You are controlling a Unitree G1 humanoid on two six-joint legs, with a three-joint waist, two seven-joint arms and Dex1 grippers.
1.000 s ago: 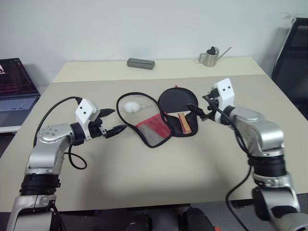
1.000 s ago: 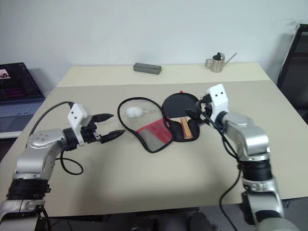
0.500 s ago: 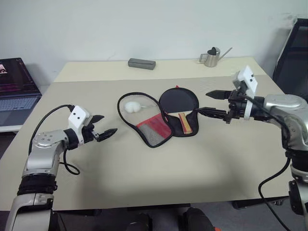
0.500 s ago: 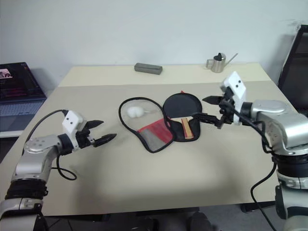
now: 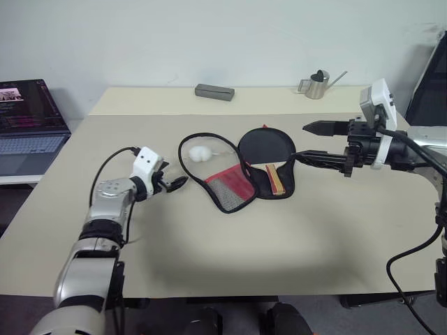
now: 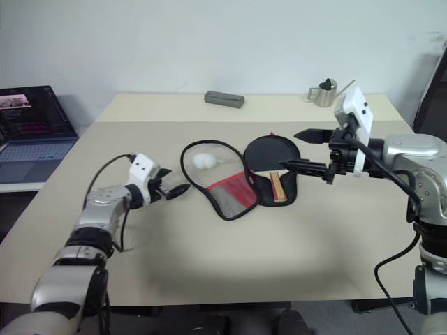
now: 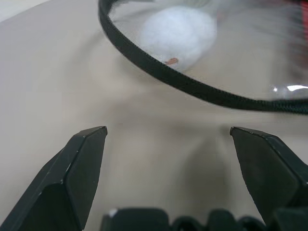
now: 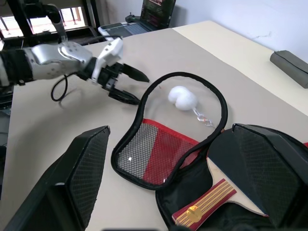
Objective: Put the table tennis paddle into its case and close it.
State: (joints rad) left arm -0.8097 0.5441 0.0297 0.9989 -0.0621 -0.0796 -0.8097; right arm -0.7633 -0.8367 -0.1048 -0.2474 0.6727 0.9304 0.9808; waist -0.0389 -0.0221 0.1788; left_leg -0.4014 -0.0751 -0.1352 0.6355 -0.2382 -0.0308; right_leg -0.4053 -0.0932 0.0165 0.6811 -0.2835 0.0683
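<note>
One case (image 5: 241,178) lay unzipped on one table (image 5: 209,265), holding one paddle (image 5: 269,157). Two grippers, left (image 5: 173,184) and right (image 5: 316,142), both spread wide, empty.

Black fabric zip case w/ red mesh flap (image 5: 230,183) lies unzipped, open flat mid-worktop; black-rubber paddle w/ striped wood handle (image 5: 269,159) lies inside.

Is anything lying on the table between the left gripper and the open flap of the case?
Nothing visible. The left gripper, open, sits just short of the case flap's black rim, with bare table between them. The white fluffy ball lies beyond that rim, inside the loop.
</note>
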